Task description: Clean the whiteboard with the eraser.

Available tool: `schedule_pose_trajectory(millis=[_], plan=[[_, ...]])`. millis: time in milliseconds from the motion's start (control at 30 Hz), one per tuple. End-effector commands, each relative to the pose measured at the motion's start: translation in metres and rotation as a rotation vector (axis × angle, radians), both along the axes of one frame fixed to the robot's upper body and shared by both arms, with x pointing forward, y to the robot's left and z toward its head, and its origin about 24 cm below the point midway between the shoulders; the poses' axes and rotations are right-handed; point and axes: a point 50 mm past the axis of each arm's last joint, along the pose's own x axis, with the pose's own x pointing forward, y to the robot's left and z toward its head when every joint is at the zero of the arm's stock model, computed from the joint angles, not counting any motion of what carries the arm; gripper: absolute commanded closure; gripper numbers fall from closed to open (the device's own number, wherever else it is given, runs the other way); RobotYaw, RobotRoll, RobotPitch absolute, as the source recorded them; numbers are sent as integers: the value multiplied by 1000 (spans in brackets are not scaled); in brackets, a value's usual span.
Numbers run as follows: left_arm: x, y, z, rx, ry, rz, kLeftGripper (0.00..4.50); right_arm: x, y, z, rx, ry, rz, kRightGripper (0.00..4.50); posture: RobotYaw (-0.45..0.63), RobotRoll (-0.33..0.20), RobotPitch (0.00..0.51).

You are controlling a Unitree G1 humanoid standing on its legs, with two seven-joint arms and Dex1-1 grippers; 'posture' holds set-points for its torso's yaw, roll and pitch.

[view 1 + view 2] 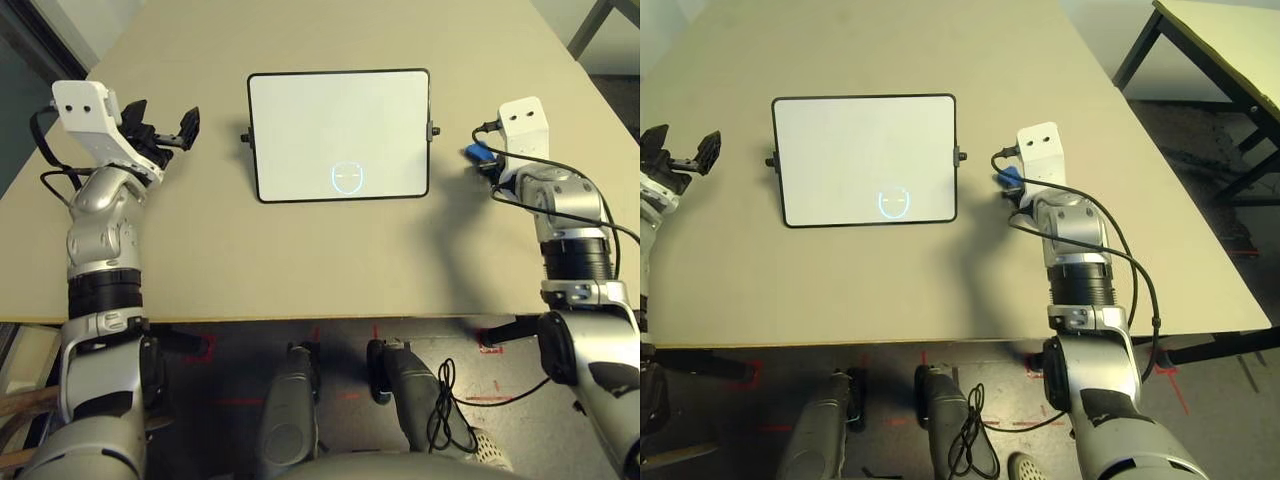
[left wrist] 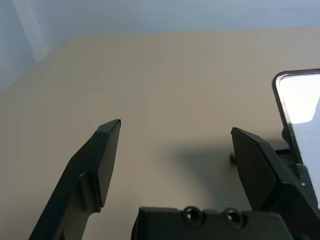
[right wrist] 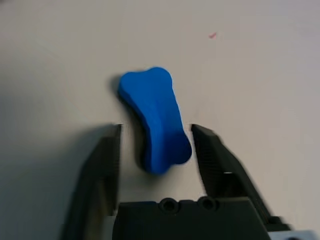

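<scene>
The eraser (image 3: 156, 120) lies flat on the table (image 1: 300, 260), just right of the whiteboard (image 1: 340, 135), its near end between my right gripper's (image 3: 156, 145) parted fingers. It looks light, slightly soft and grippy, so I would pinch its narrow waist. My left gripper (image 1: 165, 125) hangs open beside the whiteboard.

Head eyes overhead, sharing whiteboard (image 1: 340, 135) — wrist cameras close, low over table (image 2: 165, 90).

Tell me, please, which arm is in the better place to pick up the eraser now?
The right. The right gripper is open, and the near end of the eraser lies between its fingers on the table. The left gripper hangs open on the far side of the whiteboard.
</scene>
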Motion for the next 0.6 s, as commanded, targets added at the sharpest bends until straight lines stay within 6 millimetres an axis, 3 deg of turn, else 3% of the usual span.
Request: schedule_pose_trajectory(millis=[33,100,200,300,433,600], plan=[[2,-2,4,4,-1,-18,0,-5,-7,18,57,-47,-7,635,65,0,242],[4,-1,9,7,-21,-2,0,-7,-16,34,72,-123,-39,14,56,0,245],[5,5,17,21,-80,55,0,-8,-39,61,55,-362,-117,14,37,0,247],[6,12,15,11,-111,126,0,-11,-63,64,28,-522,-187,14,22,0,248],[6,23,-5,-19,-106,226,0,-21,-94,30,-15,-616,-299,14,20,0,237],[4,28,-33,-47,-40,270,0,-33,-108,-19,-8,-563,-372,14,9,0,224]])
